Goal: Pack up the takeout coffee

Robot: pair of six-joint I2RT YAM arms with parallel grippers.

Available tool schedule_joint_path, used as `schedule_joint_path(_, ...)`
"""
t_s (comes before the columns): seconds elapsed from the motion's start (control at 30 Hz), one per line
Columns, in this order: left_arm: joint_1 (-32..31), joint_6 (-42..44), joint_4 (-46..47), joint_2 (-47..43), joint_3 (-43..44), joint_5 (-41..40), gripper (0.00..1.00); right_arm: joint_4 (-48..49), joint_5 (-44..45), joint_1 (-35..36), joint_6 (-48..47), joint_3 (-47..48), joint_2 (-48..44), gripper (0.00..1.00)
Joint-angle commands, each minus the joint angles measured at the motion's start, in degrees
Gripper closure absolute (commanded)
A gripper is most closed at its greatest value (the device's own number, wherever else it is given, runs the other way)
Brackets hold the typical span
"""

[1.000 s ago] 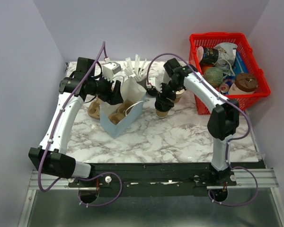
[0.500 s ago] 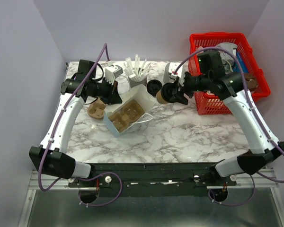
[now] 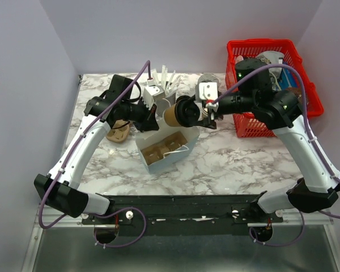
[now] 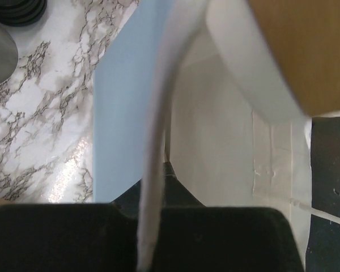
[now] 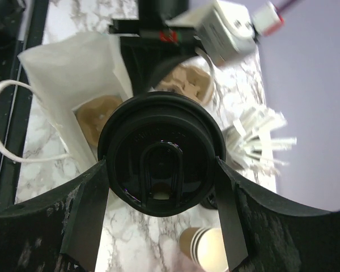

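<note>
The takeout coffee [image 3: 173,115], a tan paper cup with a black lid [image 5: 160,150], hangs sideways in the air, its base pointing left. My right gripper [image 3: 188,112] is shut on it at the lid end, one finger on each side [image 5: 161,164]. It hovers just above the open mouth of the light blue paper bag [image 3: 141,154], which holds a brown cup carrier [image 3: 161,148]. My left gripper [image 3: 152,118] is shut on the bag's upper rim [image 4: 158,141]. In the left wrist view the cup's tan body [image 4: 306,51] shows above the bag's white inside.
A red basket [image 3: 233,51] full of odds and ends stands at the back right. White stirrers [image 3: 164,76] sit at the back. A loose cardboard carrier [image 3: 118,131] lies left of the bag. A stack of paper cups [image 5: 215,246] stands on the marble.
My left gripper has shut on the bag's rim and dragged the bag right and nearer. My right arm has lifted the cup, tipping it sideways over the bag.
</note>
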Motion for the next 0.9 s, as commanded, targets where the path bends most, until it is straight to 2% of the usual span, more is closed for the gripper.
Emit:
schedule_joint_path(0.0, -1.62, 0.59, 0.92, -0.76, 2.42, -2.30, 1.00, -3.80, -1.06, 4.37, -8.12, -2.85, -2.03, 1.00)
schedule_joint_path(0.13, -3.20, 0.07, 1.79, -1.20, 3.39, -5.73, 1.00, -3.28, 2.19, 7.28, -12.97, -10.67, -6.34, 1.00)
schedule_joint_path(0.23, -5.04, 1.03, 1.54, -1.90, 4.00, -7.31, 1.00, -0.65, 5.54, 8.69, -12.63, -15.69, -8.89, 0.99)
schedule_joint_path(0.37, -9.17, 3.22, 1.44, -3.31, 3.74, -11.87, 1.00, 0.68, 9.58, 10.70, -12.10, -17.02, -8.11, 1.00)
schedule_joint_path(0.6, -17.17, 2.09, 4.43, -5.68, -0.73, -21.72, 1.00, 1.12, 14.58, 14.48, -12.54, -16.50, -4.42, 1.00)
schedule_joint_path(0.73, -18.05, 0.51, 5.84, -6.12, -2.14, -24.54, 1.00, 1.12, 17.31, 16.77, -12.98, -17.46, -3.01, 1.00)
schedule_joint_path(0.87, -17.97, -1.25, 6.46, -5.95, -2.15, -23.67, 1.00, 2.69, 20.48, 18.96, -13.86, -20.54, -3.10, 0.99)
